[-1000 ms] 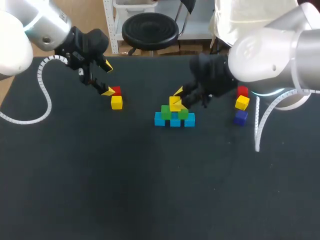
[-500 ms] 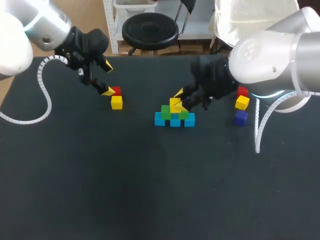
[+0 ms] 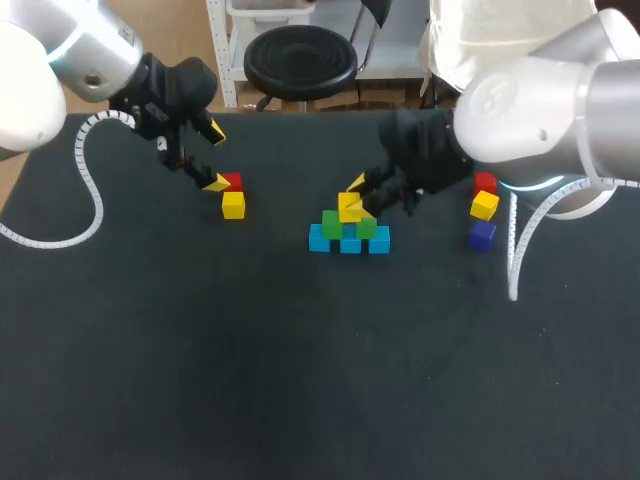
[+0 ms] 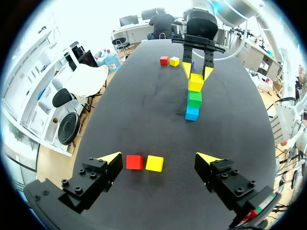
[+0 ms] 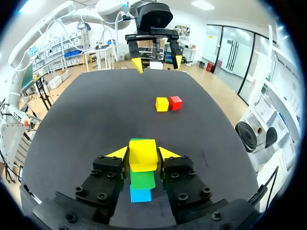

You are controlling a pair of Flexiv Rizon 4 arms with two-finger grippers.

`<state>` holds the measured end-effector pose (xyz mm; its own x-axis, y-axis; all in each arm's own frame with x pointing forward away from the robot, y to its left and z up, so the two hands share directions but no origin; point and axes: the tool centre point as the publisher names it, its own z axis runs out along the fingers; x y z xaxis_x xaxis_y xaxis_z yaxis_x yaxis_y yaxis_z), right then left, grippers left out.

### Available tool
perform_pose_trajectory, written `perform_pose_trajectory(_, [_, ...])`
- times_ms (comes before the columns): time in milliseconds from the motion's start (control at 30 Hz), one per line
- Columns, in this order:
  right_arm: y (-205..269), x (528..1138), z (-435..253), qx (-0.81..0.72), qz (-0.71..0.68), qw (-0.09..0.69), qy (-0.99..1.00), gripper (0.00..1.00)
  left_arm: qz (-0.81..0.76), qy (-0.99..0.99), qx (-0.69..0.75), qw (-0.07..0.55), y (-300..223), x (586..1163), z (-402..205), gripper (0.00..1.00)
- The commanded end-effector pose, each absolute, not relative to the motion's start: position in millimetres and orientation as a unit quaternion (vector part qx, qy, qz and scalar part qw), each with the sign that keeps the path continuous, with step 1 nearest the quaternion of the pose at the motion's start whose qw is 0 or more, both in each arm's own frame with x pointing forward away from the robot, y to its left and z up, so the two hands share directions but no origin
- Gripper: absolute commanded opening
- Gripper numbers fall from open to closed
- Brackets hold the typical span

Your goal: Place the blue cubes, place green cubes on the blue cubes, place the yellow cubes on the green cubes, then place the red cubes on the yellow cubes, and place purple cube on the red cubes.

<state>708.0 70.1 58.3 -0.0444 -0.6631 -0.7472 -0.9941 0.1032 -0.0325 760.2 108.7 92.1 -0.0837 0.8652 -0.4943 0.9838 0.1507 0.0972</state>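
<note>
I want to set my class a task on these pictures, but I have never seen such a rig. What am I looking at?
The machine is a robot: a left arm and a right arm, each ending in a gripper with two yellow-tipped fingers. The head view looks down on the black table from above and behind the robot. Each round picture comes from a camera on one wrist, looking out along that arm's fingers. In the middle stand three blue cubes in a row, two green cubes on them, and a yellow top cube. The right gripper is shut on the top cube. The left gripper is open and empty, close to the left pair, one red and one yellow cube. By the right arm lies the right trio: red, yellow and purple.
</note>
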Motion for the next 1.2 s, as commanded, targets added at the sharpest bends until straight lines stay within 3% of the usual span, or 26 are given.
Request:
perform_pose_trajectory(33, [71.1,710.5,58.3,-0.617,0.264,0.312,0.673,0.0,-0.132,0.723,0.639,0.227,109.8,759.8,91.5,1.0])
perform_pose_trajectory(1200, [69.8,706.4,55.4,-0.613,0.249,0.326,0.675,0.0,-0.132,0.723,0.639,0.227,109.8,759.8,91.5,1.0])
